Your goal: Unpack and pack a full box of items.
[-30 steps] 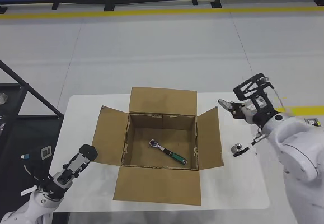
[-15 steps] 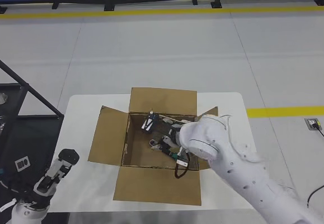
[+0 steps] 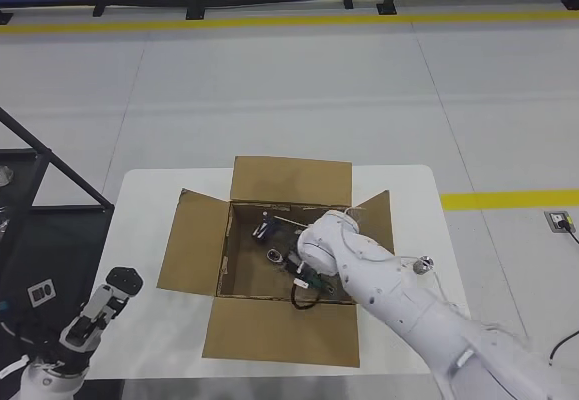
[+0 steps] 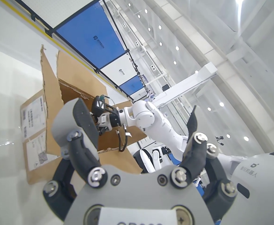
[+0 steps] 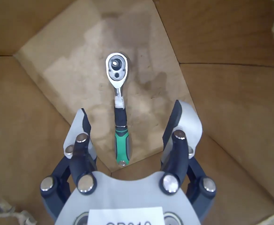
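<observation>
Trouble from this point is mostly a matter of a poor grip or a shoved box. At the lower left of the top view the left pincer (image 3: 119, 283) hangs near the edge of the bench (image 3: 149, 205), its jaws spread wide with nothing between them, well apart from the cardboard box (image 3: 194, 245). Nothing braces the box, so any sideways push could slide it over the smooth white top. In the middle of the frame the box stands with its flaps folded out, and the ratchet wrench (image 5: 120, 114) lies flat on its floor. The right pincer (image 5: 130, 108) is low inside the box, wide open and empty, with a finger on either side of the black-and-green handle and neither touching it. Because the wrench lies flush on the cardboard, the fingertips may dig into the floor before they close, or close above the handle and miss. A hold far back on the green grip would leave the steel head hanging out, and I judge it could swing or slip on the lift. Right of centre the right arm (image 3: 369, 270) leans over the right-hand flap (image 3: 374, 215), and pressing on it could drag the box. Farther right a small metal piece (image 3: 426, 264) sits on the bench close to that arm, where a careless withdrawal could knock it away.
</observation>
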Controlling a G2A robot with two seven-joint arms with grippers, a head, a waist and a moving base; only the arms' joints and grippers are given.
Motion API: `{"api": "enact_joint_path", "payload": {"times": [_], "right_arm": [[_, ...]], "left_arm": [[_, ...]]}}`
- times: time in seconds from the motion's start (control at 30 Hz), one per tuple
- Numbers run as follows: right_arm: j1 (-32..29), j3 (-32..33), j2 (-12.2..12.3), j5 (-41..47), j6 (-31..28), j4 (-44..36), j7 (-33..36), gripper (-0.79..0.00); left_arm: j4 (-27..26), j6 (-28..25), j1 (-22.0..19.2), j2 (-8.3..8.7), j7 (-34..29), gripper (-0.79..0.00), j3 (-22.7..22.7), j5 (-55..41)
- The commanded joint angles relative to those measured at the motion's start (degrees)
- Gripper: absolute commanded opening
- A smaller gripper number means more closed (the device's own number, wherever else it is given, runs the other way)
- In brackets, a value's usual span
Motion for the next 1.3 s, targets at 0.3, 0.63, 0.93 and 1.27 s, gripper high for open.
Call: {"api": "enact_joint_path", "payload": {"times": [0.3, 0.63, 0.93, 1.27], "right_arm": [[1.1, -3.5, -6.4, -2.8, 0.4, 14.3, -5.8, -0.305], [1.7, -3.9, -9.8, -3.8, -0.2, 19.3, -6.5, -0.416], [2.9, -2.6, -11.5, -3.1, 1.7, 23.5, -5.7, -0.425], [3.2, 0.2, -12.4, 0.8, 1.9, 26.1, -4.1, -0.499]], "left_arm": [[1.5, 0.0, -0.5, 0.47, -1.0, 0.0, -0.3, -1.3], [2.0, 0.4, -1.3, 0.86, -1.3, 0.0, -0.3, -1.6], [2.6, 0.4, -1.6, 1.11, -1.2, 0.0, 0.0, -1.8], [2.6, 0.8, -2.2, 1.33, -0.6, 0.0, 0.9, -1.2]]}}
